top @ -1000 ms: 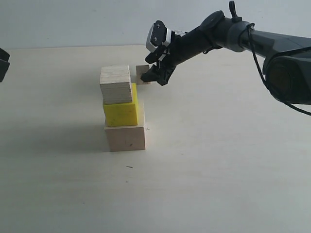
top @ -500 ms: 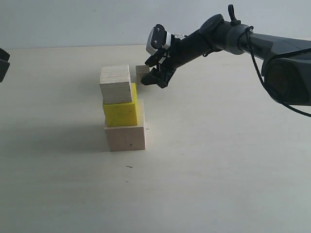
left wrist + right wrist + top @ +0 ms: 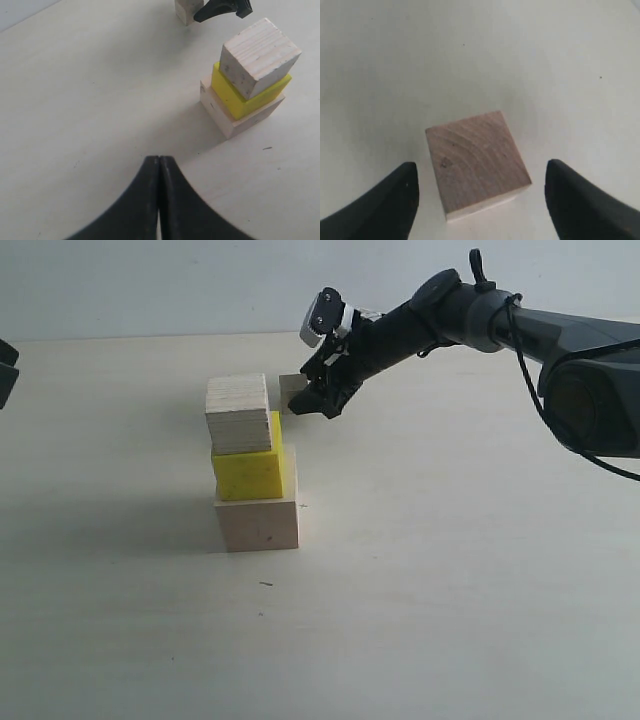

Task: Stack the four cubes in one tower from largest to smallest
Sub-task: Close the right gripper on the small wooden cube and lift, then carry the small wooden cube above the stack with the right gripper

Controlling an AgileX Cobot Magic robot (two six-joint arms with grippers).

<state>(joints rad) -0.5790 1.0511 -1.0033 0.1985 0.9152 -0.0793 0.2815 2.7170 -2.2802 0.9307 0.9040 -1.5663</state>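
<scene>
One small cube (image 3: 477, 162) sits between spread right jaws.

Dark grey right arm (image 3: 560, 330), looped black cable (image 3: 522, 350), silver-white wrist camera (image 3: 322, 315), black tapered fingers (image 3: 390, 200) on its tool (image 3: 318, 400)

Cubes in all: four were in view.
Pale wood cubes: three. The large cube (image 3: 258, 524) was at the base of the tower (image 3: 247, 82), the medium cube (image 3: 238, 415) on its top, and the small cube (image 3: 292, 391) behind it on the table (image 3: 450, 590).
Yellow cubes: one, the yellow cube (image 3: 247, 475), was the tower's middle tier.
Cubes off the tower: one.
Grippers: two — left gripper (image 3: 159, 165), right gripper (image 3: 315, 406).
</scene>
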